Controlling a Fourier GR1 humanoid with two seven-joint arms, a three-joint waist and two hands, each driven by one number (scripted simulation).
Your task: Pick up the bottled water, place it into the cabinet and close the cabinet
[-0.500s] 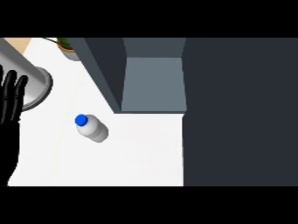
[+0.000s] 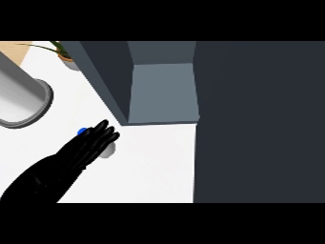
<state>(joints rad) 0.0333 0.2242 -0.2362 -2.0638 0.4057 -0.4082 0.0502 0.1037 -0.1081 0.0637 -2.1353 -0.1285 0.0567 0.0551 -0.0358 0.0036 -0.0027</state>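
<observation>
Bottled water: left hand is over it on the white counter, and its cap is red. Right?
Not quite. The head view shows the left hand over the bottled water on the white counter, but the cap is blue.

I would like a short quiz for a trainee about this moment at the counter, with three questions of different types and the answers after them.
1. True or false: the bottled water already stands inside the cabinet.
2. What colour is the bottle's cap?
3. Where is the left hand? A) at the plant B) over the bottle C) on the grey cylinder

Key: 1 false, it is on the counter; 2 blue; 3 B.
</observation>
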